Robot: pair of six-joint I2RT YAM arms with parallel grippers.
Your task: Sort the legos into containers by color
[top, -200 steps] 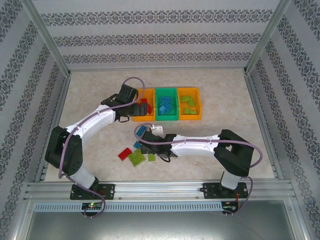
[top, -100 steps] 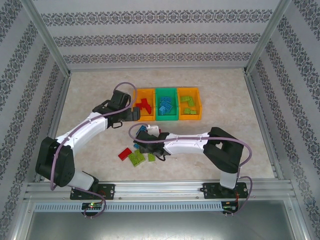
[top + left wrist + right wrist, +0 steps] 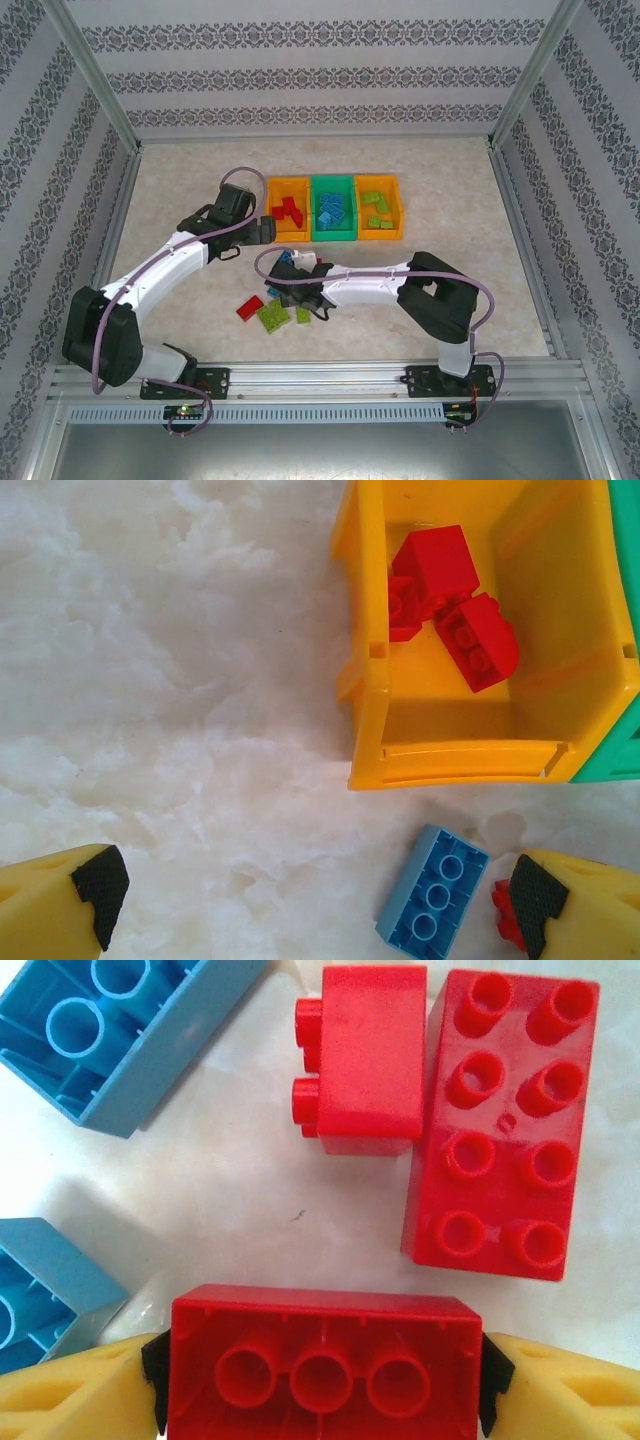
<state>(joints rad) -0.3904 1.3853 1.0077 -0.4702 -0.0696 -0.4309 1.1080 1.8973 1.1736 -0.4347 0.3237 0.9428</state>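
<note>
My right gripper (image 3: 325, 1385) is closing on an upside-down red lego (image 3: 325, 1365), its hollow underside facing the camera. Beyond it on the table lie a small red lego (image 3: 365, 1060), a long red lego (image 3: 500, 1125) and two blue legos (image 3: 130, 1030). My left gripper (image 3: 315, 895) hangs open and holds nothing, just left of and nearer than the left orange bin (image 3: 470, 755), which holds red legos (image 3: 455, 600). An upturned blue lego (image 3: 432, 888) lies between the left gripper's fingers, near the right one. In the top view the left gripper (image 3: 266, 228) is beside that bin (image 3: 288, 237).
Three bins stand in a row: the left orange one, the green bin (image 3: 334, 237) with blue legos, and the right orange bin (image 3: 380, 236) with lime green ones. Loose on the table are a red lego (image 3: 248, 307) and lime green legos (image 3: 272, 317).
My left gripper has drawn back from over the left orange bin to the table at its left front corner. The right arm has shifted a little to the left.
</note>
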